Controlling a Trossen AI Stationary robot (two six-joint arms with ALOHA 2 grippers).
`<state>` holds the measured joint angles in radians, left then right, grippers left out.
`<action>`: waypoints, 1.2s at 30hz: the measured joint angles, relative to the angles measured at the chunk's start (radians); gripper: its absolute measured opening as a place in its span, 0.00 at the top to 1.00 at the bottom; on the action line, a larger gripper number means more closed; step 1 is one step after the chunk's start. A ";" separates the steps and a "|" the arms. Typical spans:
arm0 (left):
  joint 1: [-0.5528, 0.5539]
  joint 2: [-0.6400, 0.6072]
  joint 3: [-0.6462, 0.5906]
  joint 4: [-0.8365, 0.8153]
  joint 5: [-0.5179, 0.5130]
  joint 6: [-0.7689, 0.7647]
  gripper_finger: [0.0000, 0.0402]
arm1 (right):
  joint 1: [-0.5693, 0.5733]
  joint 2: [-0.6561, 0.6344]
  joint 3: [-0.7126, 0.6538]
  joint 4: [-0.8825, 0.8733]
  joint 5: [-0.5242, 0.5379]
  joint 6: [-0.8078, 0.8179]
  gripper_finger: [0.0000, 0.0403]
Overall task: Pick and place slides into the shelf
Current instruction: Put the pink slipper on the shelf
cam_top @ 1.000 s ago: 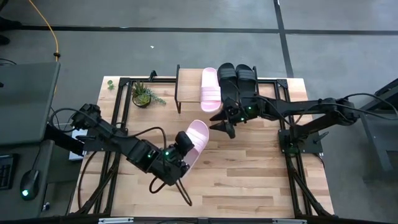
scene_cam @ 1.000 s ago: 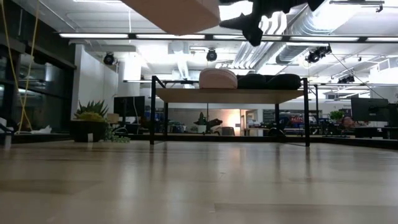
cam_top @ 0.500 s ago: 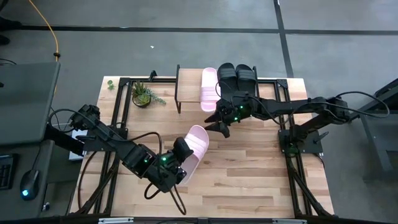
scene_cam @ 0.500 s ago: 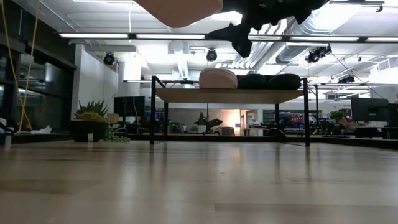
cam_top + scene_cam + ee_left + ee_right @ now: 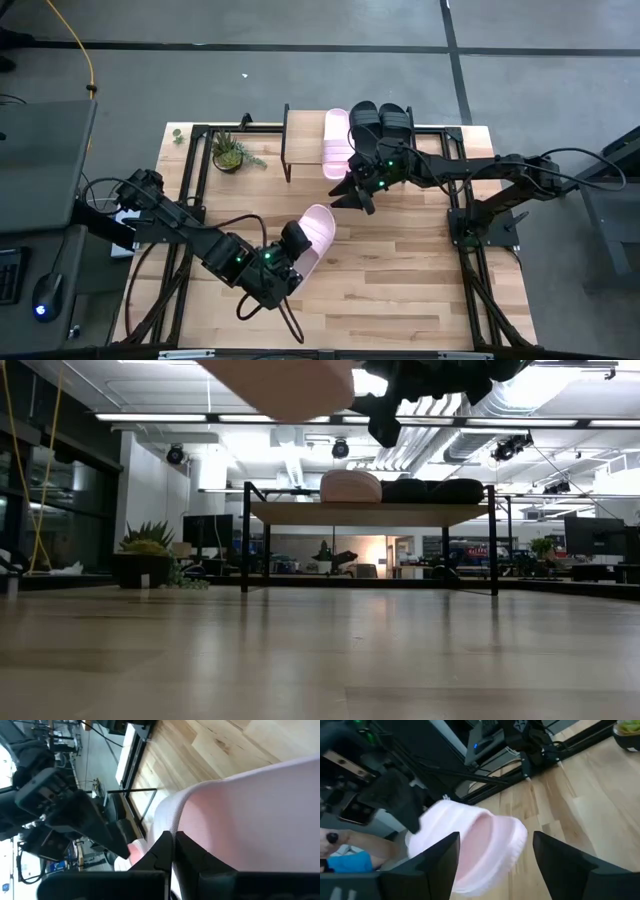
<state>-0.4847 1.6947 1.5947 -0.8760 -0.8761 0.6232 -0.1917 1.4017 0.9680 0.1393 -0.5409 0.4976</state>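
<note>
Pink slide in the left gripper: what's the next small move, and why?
Probably hold it still for the right gripper to take. The left gripper holds the pink slide above the tabletop, the shelf has bare plank beside the other pink slide, and the open right gripper hovers between, so let it reach the slide.

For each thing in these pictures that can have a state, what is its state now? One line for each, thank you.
Left gripper: shut on the lifted pink slide, above the table.
Lifted pink slide: held in the air, off the table.
Right gripper: open, holds nothing, just in front of the shelf.
Shelf: carries three slides; its left part is bare.
Pink slide on the shelf: lying flat.
Two black slides: lying side by side on the shelf.
</note>
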 joint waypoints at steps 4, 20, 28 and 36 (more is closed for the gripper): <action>0.000 0.000 0.000 0.002 -0.006 0.000 1.00 | 0.007 0.000 0.000 -0.006 -0.002 0.001 0.38; 0.000 0.000 0.000 0.008 -0.010 0.008 1.00 | 0.055 0.000 0.000 -0.039 0.038 0.000 0.38; 0.000 0.000 0.000 0.012 -0.014 0.008 1.00 | 0.085 0.000 0.000 -0.053 0.079 -0.004 0.38; 0.000 0.000 0.001 0.019 -0.014 0.024 1.00 | 0.131 0.034 0.000 -0.036 0.130 -0.007 0.38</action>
<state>-0.4847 1.6943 1.5955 -0.8566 -0.8898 0.6472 -0.0609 1.4360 0.9676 0.1035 -0.4107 0.4908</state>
